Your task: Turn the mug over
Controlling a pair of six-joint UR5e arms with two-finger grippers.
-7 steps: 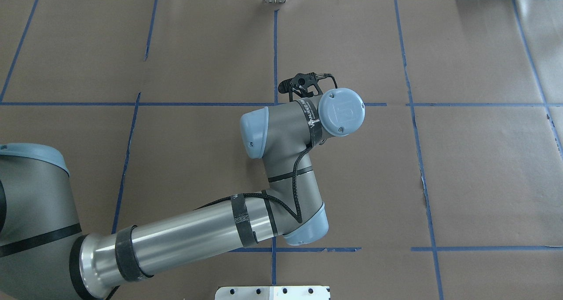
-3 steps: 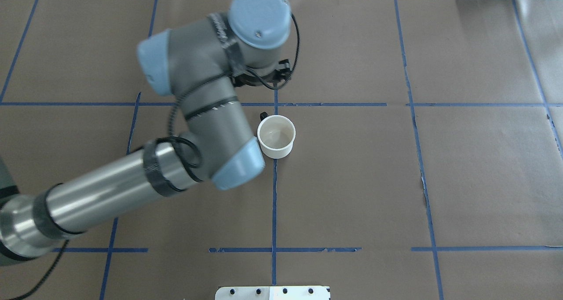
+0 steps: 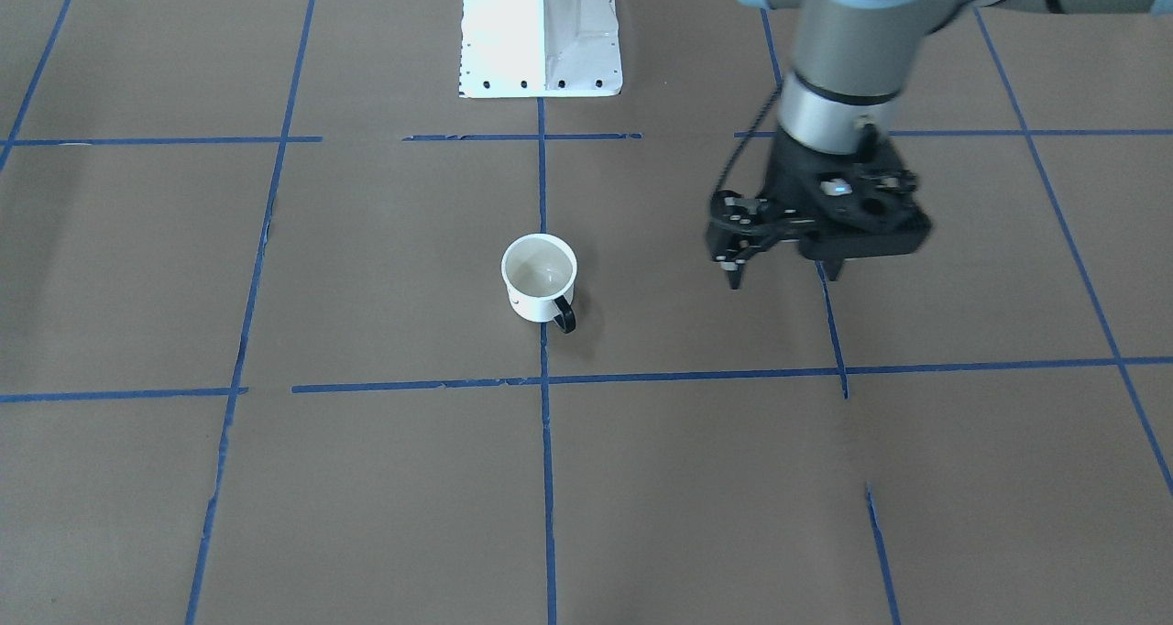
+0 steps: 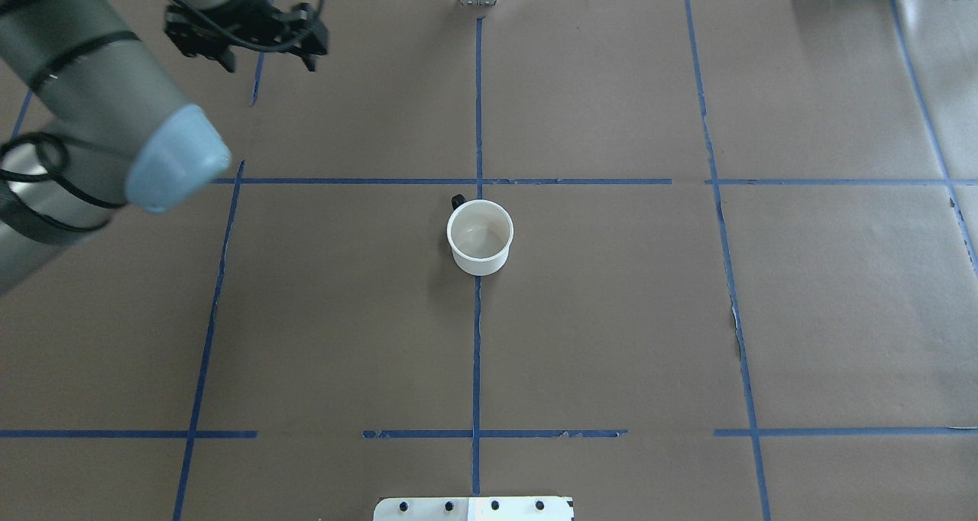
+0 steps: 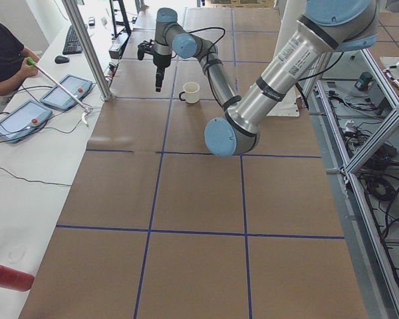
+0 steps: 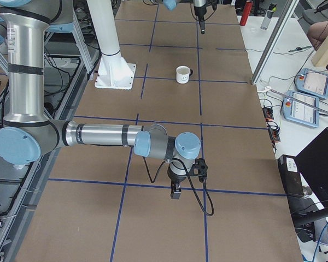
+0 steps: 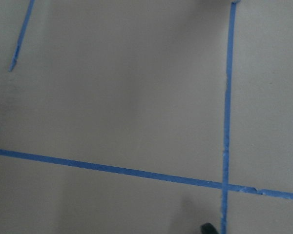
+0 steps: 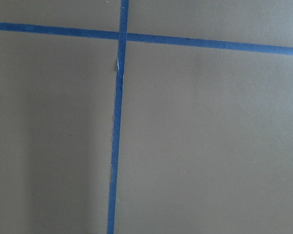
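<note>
Well, the small white cylindrical mug (image 4: 480,237) stands mouth-up at the middle of the brown paper-covered table (image 4: 611,315), its black loop handle (image 3: 565,316) on the far side, so I judge the flip done. Hence my left gripper (image 4: 269,66) hangs far-left, fingers apart, empty (my right gripper (image 6: 175,194): also empty, but whether it is open I cannot tell).

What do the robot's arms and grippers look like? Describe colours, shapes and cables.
The left arm and right arm have grey segments, silver tubes, pale blue round joint caps and black cables. The left gripper and right gripper are black, two-fingered.
</note>
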